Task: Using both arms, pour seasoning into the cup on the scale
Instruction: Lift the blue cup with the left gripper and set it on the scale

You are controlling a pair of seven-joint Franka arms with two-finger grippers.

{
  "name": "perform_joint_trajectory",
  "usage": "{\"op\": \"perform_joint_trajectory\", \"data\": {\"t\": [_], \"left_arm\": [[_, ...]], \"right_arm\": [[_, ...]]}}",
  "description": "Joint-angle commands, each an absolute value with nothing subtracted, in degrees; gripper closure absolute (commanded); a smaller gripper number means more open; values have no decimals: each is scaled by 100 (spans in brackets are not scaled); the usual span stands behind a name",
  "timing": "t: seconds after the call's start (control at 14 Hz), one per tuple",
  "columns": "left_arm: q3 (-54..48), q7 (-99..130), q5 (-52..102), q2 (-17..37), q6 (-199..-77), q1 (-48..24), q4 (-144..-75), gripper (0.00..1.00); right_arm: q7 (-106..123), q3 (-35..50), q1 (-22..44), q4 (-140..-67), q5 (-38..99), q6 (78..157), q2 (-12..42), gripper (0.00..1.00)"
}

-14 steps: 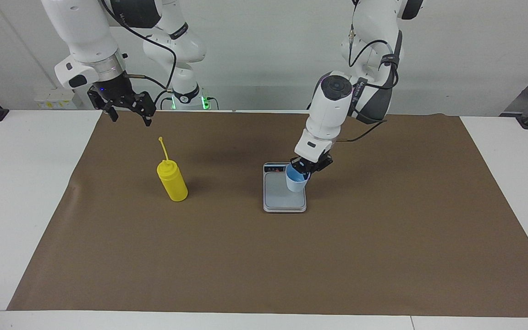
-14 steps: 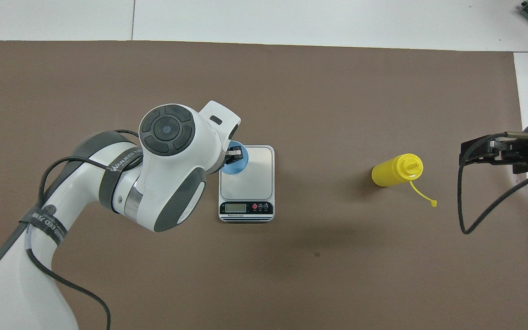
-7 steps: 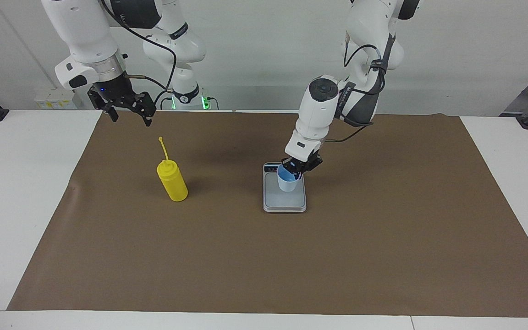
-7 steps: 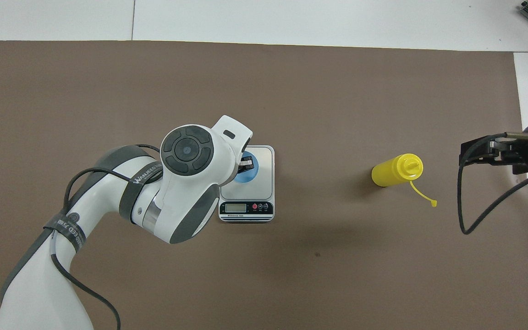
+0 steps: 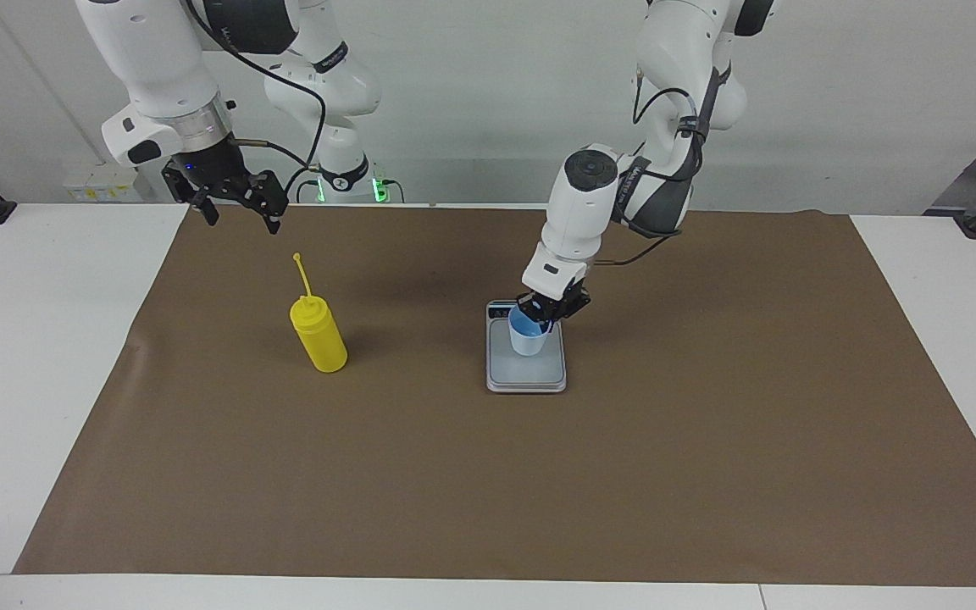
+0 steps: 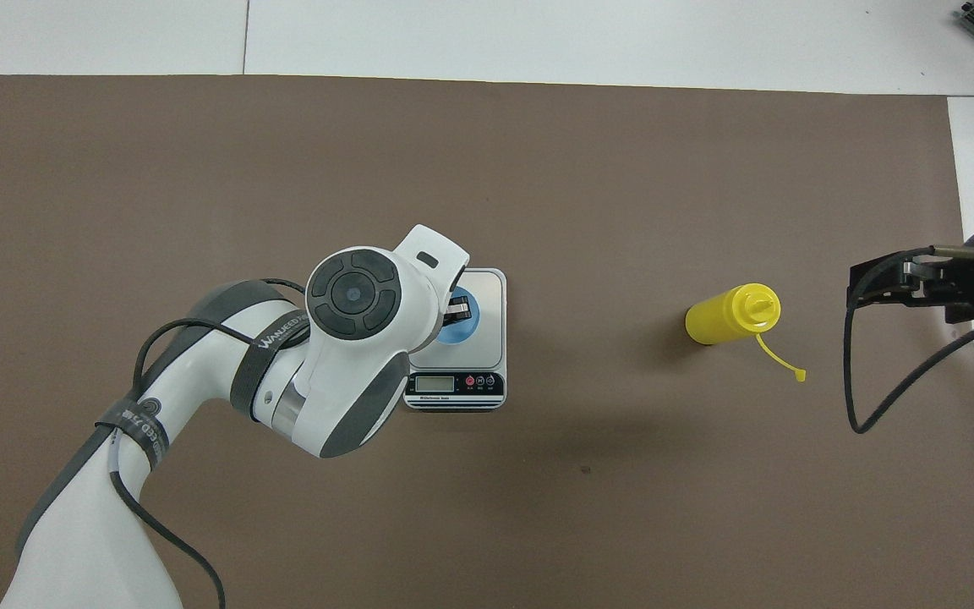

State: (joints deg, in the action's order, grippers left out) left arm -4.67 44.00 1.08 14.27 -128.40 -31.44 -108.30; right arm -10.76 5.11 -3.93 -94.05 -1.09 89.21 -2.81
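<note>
The pale blue cup (image 5: pixel 529 336) (image 6: pixel 458 326) stands upright on the silver-grey scale (image 5: pixel 527 373) (image 6: pixel 478 288), and my left gripper (image 5: pixel 549 315) (image 6: pixel 453 306) is shut on the cup's rim. The yellow seasoning bottle (image 5: pixel 318 335) (image 6: pixel 728 315) stands upright on the brown mat toward the right arm's end of the table, its cap strap sticking up. My right gripper (image 5: pixel 238 210) (image 6: pixel 876 283) hangs open with nothing in it above the mat's edge near the robots, apart from the bottle.
A brown mat (image 5: pixel 488 474) covers most of the white table (image 5: pixel 47 339). The scale's display strip (image 6: pixel 453 385) faces the robots. A black cable (image 6: pixel 876 397) loops from the right arm's wrist.
My left gripper carried the cup from beside the scale's edge in over the plate and lowered it. The right arm and the bottle have not moved.
</note>
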Motion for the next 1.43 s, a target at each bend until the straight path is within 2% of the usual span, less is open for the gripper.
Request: {"op": "perform_joint_trajectory", "data": {"t": [0.0,0.71,0.79,0.86,0.93,1.0,1.21,1.36], "left_arm": [[-387,4570,-35,1354,-13016,-3261,-10995,100],[-387,4570,-35,1424,-13201,-3261,-11004,100],[-387,4570,-35,1424,-13201,-3261,-11004,77],[-387,4570,-35,1424,-13201,-3261,-11004,50],[-387,4570,-35,1424,-13201,-3252,-11004,17],[-387,4570,-44,1424,-13158,-3261,-10995,0],[-343,4535,-202,1354,-12869,-3174,-10882,0],[-238,4483,-211,1257,-12334,-3016,-10505,0]], "right_arm": [[-940,519,-466,-9554,-9,8903,-422,0],[-940,510,-466,-9589,-9,8903,-457,0],[-940,510,-466,-9589,-9,8903,-448,0],[-940,510,-466,-9589,-9,8903,-457,0],[-940,510,-466,-9589,-9,8903,-448,0],[-940,510,-466,-9589,-9,8903,-457,0],[-940,510,-466,-9598,-9,8912,-457,0],[-940,510,-466,-9598,-9,8912,-457,0]]}}
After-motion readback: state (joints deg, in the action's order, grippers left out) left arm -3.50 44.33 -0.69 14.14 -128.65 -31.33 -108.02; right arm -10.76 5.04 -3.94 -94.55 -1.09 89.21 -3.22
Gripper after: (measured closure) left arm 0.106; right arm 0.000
